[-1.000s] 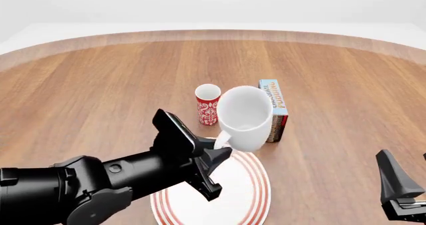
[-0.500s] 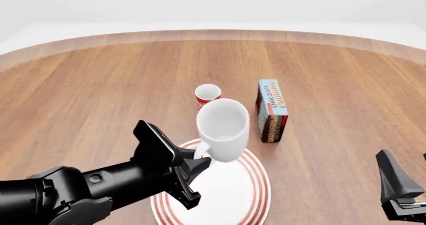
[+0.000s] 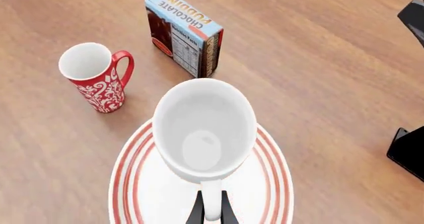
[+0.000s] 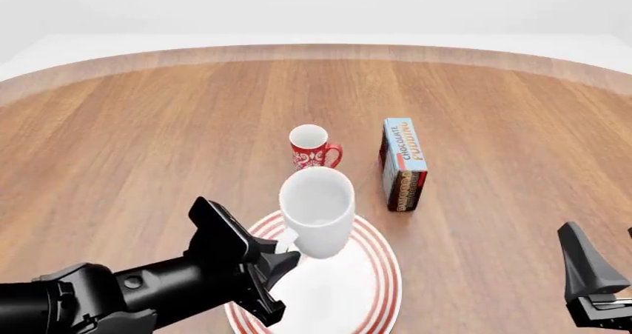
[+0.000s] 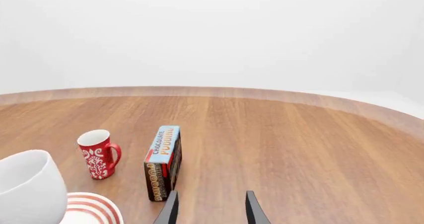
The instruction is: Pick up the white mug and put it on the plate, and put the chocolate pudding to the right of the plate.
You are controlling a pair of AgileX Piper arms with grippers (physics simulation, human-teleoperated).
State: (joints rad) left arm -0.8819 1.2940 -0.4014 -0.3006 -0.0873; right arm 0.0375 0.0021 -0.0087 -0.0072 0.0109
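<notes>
My left gripper (image 4: 284,257) is shut on the handle of the white mug (image 4: 316,209) and holds it, mouth tilted toward me, over the far part of the plate (image 4: 383,269). In the left wrist view the fingertips (image 3: 196,213) pinch the handle below the white mug (image 3: 205,127), with the plate (image 3: 132,157) under it. The chocolate pudding (image 4: 403,164) stands on edge beyond the plate's far right rim; it also shows in the left wrist view (image 3: 185,33). My right gripper (image 5: 210,211) is open and empty, low at the near right (image 4: 590,278).
A slim red mug with white pattern (image 4: 311,149) stands upright just beyond the plate, left of the pudding, handle toward the pudding. The round wooden table's far edge (image 4: 316,51) curves across the back. The right wrist view shows the pudding (image 5: 164,162) and red mug (image 5: 98,153) ahead.
My left gripper has carried the white mug toward me, leftward and lower, from in front of the pudding to over the plate. The right arm has not moved.
</notes>
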